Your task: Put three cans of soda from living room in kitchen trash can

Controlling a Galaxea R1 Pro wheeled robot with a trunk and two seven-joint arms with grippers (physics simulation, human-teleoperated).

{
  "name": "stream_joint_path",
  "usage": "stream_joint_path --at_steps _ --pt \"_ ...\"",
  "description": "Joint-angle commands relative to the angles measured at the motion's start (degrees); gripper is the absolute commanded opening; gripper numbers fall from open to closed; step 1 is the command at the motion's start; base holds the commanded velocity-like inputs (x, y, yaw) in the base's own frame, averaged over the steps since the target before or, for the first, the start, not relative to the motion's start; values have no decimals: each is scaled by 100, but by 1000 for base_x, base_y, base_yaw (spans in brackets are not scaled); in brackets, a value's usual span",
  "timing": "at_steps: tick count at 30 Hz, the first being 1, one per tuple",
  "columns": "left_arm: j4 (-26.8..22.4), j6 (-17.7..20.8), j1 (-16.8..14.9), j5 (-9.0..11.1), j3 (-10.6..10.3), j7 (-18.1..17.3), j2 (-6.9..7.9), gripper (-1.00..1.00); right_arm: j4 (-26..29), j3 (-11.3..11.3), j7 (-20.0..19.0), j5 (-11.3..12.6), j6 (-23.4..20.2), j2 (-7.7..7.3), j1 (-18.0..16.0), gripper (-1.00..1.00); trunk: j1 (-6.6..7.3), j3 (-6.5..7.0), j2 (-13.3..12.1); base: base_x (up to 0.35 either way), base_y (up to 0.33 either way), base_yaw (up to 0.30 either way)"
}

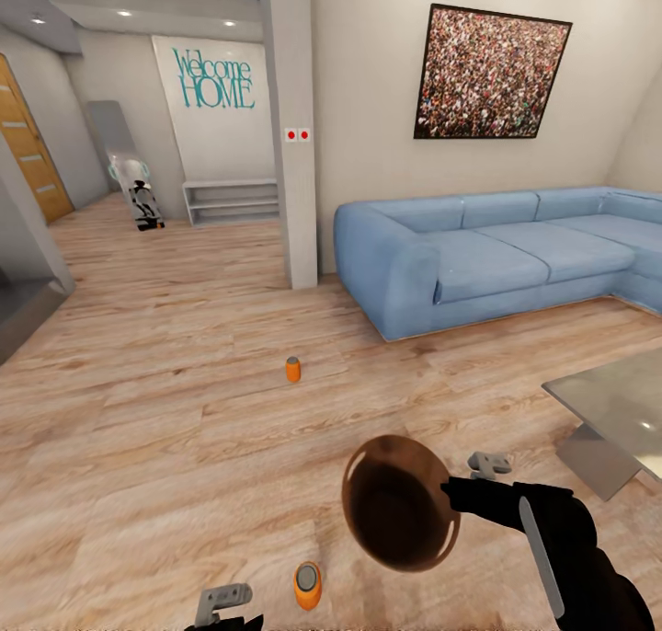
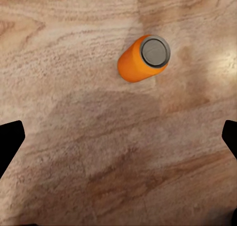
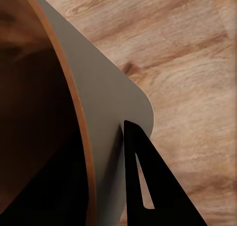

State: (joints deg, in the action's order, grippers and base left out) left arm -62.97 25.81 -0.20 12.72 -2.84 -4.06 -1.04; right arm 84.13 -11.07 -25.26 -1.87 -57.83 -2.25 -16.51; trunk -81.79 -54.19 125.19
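1. Since the nearest orange can (image 1: 307, 584) stands upright on the wood floor (image 1: 165, 484) just below me, it is the one I am working toward; in my left wrist view the same can (image 2: 144, 58) sits ahead of my fingers, off to one side and not yet between them.
2. My left hand (image 1: 223, 600) is spread wide and empty, its two fingertips showing at the opposite edges of the wrist view with bare floor between.
3. My right hand (image 1: 457, 496) grips the trash can (image 1: 401, 504) by its rim, holding it off the floor just beside the near can with its mouth tilted toward me; one finger (image 3: 153, 186) lies flat against the outer wall of the bin (image 3: 103, 102).
4. A second orange can (image 1: 292, 369) stands farther out on the floor, between me and the blue sofa (image 1: 496, 254), well apart from the first.
5. From the dark inside of the bin I cannot tell whether any can is already in it, though none seems to be.
6. So I judge the task barely begun: two cans are still on the floor, a grasp on the near one comes first, and the bin must yet go to the kitchen.
7. A corner of the grey coffee table (image 1: 616, 406) stands on my right.
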Motion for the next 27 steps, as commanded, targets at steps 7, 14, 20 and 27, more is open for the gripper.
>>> stream_joint_path --at_steps 7,14,20,27 --pt "4 -5 0 1 -26 2 -9 100 24 -10 -24 150 -52 -3 -2 -100 0 -65 0 0 0 0" --pt "2 -6 1 -4 -24 2 -3 100 29 -15 -22 147 -77 -5 -2 -100 0 -107 0 0 0 0" --pt "2 -6 -2 -6 -24 2 -2 100 26 -17 -22 151 -86 -4 -2 -100 0 -110 0 0 0 0" --pt "1 -6 0 -16 -32 2 -2 100 101 -137 -22 152 -85 -3 -2 -100 0 -117 0 0 0 -7"
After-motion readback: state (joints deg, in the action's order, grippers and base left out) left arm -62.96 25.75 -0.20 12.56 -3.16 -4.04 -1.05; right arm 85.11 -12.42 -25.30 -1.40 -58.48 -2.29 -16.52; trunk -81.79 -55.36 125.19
